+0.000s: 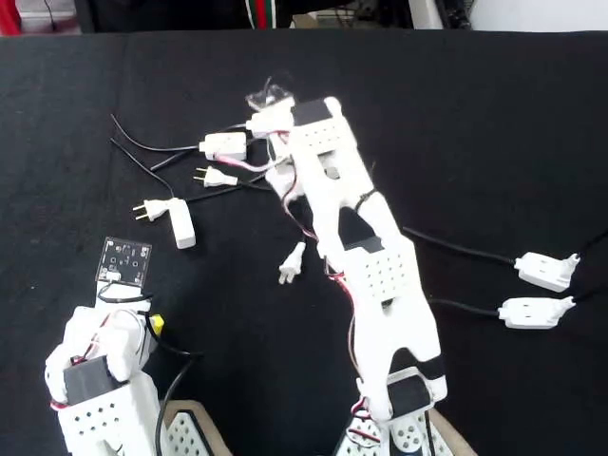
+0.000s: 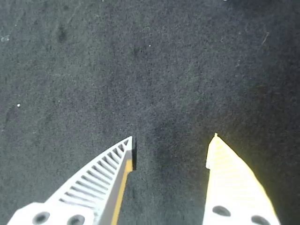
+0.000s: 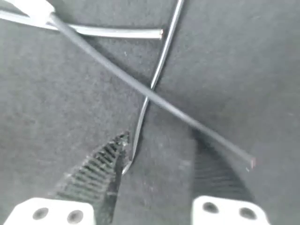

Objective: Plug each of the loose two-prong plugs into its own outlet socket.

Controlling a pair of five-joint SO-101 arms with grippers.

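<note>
Left arm folded at my near left corner. Left pincer [image 2: 172,143] hangs over bare black bench [image 2: 140,61], fingers apart, nothing between them. Right arm is stretched up mid-bench to the tangle of cords at the far side. Right pincer [image 3: 161,145] is also apart and clamped on nothing; two black cables [image 3: 154,101] cross between its fingers, the thinner one lying against one fingertip [image 3: 121,140]. A loose plug [image 1: 293,263] lies just beside my right arm. A second plug [image 1: 217,177] and a third plug [image 1: 152,210], which touches a white block, lie left of that arm. A socket [image 1: 224,145] sits just beyond them. Two right sockets [image 1: 544,271] lie side by side near the right edge.
</note>
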